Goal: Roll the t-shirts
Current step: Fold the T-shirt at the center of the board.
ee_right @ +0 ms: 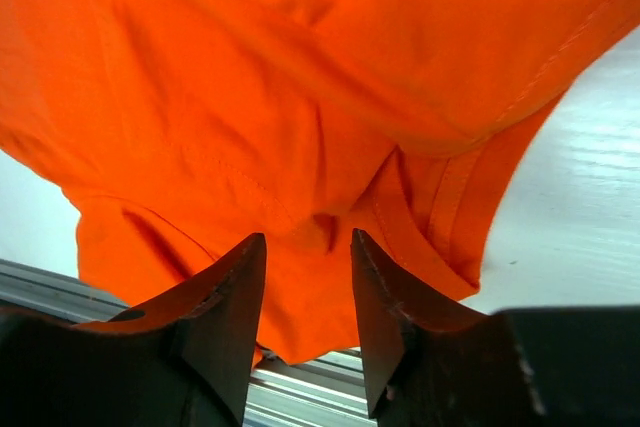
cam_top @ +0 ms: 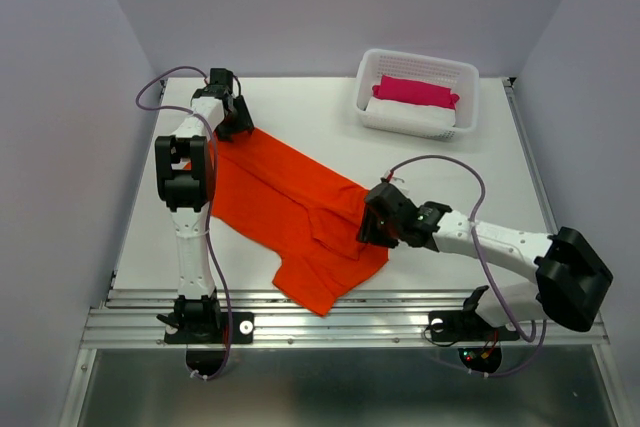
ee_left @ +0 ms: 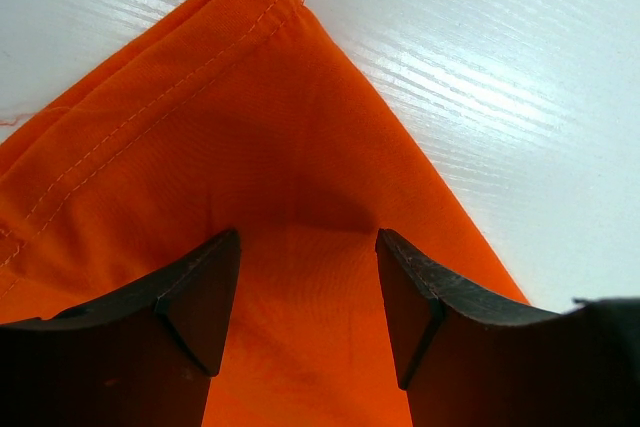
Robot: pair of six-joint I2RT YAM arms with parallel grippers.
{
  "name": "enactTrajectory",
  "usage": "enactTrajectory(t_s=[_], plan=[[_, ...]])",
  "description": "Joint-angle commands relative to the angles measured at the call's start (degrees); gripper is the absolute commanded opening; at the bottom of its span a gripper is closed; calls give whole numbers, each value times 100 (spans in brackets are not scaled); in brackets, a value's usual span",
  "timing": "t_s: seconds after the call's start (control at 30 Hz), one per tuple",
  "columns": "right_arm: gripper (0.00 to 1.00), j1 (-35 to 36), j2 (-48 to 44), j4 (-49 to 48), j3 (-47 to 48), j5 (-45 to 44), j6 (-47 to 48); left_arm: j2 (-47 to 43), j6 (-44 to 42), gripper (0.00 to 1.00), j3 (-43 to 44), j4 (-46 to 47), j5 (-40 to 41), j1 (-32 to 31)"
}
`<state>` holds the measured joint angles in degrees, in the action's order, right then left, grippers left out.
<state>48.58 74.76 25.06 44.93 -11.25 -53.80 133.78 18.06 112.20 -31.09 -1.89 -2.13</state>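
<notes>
An orange-red t-shirt [cam_top: 290, 212] lies spread diagonally across the white bench [cam_top: 480, 177], running from the far left corner to the middle of the near edge, rumpled at its near end. The left end effector [cam_top: 236, 125] sits over the shirt's far corner, fingers spread wide above the hemmed fabric. The right end effector [cam_top: 370, 229] meets the shirt's right side, fingers parted and pinching nothing. Near the far right corner, a white basket [cam_top: 468, 99] holds a pink bundle [cam_top: 415, 90] and a white bundle [cam_top: 410, 117].

T-shirt [cam_top: 290, 209] on table [cam_top: 300, 107] between left gripper [cam_top: 236, 123] and right gripper [cam_top: 366, 231]; basket [cam_top: 420, 54] behind right.
</notes>
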Motion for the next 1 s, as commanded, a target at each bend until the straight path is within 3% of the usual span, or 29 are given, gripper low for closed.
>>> enactTrajectory(t_s=[0.0,0.33,0.47,0.57,0.7,0.97], plan=[[47,82,310,-326,7,254,-113,-97,-49,68,153,-116,-39,11],[47,134,935,-537,201,474,150,-106,-66,68,135,-125,-22,11],[38,134,1040,-581,218,544,177,-97,-66,68,127,-125,-22,11],[20,134,1014,-599,201,509,194,-88,-66,68,135,-116,-39,11],[4,134,883,-608,201,535,300,-97,-66,68,118,-108,-39,11],[1,380,663,-608,481,939,941,-53,-66,68,126,-108,-40,11]])
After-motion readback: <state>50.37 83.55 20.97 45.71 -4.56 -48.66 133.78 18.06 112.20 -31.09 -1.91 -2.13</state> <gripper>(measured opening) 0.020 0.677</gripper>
